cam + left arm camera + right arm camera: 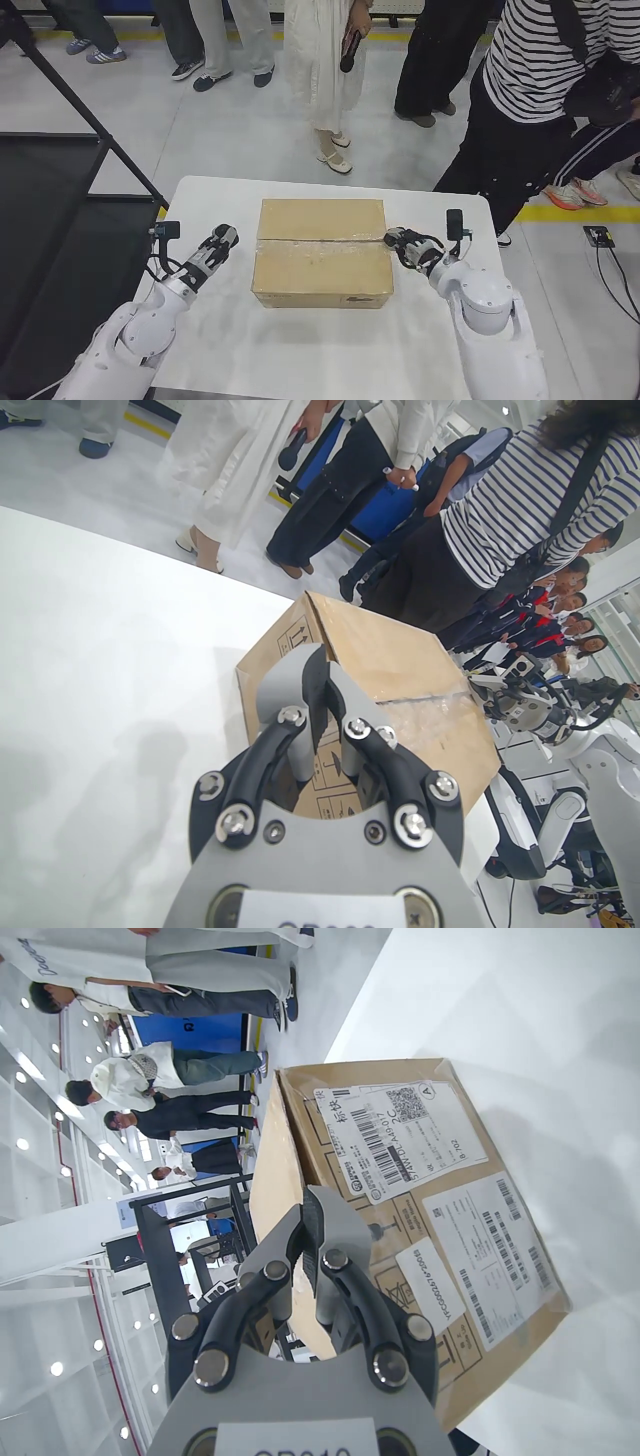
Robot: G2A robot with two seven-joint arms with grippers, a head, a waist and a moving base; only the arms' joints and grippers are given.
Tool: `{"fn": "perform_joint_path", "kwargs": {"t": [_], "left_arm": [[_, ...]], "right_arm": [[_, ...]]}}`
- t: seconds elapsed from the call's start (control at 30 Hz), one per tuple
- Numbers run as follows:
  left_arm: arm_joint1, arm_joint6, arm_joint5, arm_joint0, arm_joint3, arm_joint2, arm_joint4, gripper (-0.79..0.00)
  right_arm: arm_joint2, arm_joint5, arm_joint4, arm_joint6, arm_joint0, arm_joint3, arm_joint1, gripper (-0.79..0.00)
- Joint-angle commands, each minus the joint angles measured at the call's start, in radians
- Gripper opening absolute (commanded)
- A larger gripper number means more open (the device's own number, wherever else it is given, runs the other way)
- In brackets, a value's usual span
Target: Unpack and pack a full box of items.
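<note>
Toward the far edge of the white table sits the cardboard box, shut, its long sides parallel to that edge. A strip of clear tape runs along its top seam. Only a narrow band of tabletop separates the box from the far edge, while a wide bare stretch lies between it and the near edge. More modest margins lie toward the left and right edges, where the two arms are.

The left gripper hangs near the box's left end, a little apart from it, with its fingers pressed together on nothing. The right gripper is at the box's right end, right at the end of the taped seam, and its pads are also closed together and empty. Whether its tips touch the cardboard cannot be told. Shipping labels cover the box's right end face.
</note>
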Motion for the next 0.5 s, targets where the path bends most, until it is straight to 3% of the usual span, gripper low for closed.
{"fn": "perform_joint_path", "kwargs": {"t": [0.0,0.47], "left_arm": [[-0.002,0.001,0.001,0.002,-0.002,-0.004,0.002,-0.785],[-0.019,0.003,0.010,0.017,-0.010,-0.023,0.021,-0.785]], "right_arm": [[0.000,-0.009,0.011,-0.005,-0.009,-0.006,0.002,-0.785],[-0.005,-0.006,0.045,-0.026,0.006,0.053,0.021,-0.785]]}}
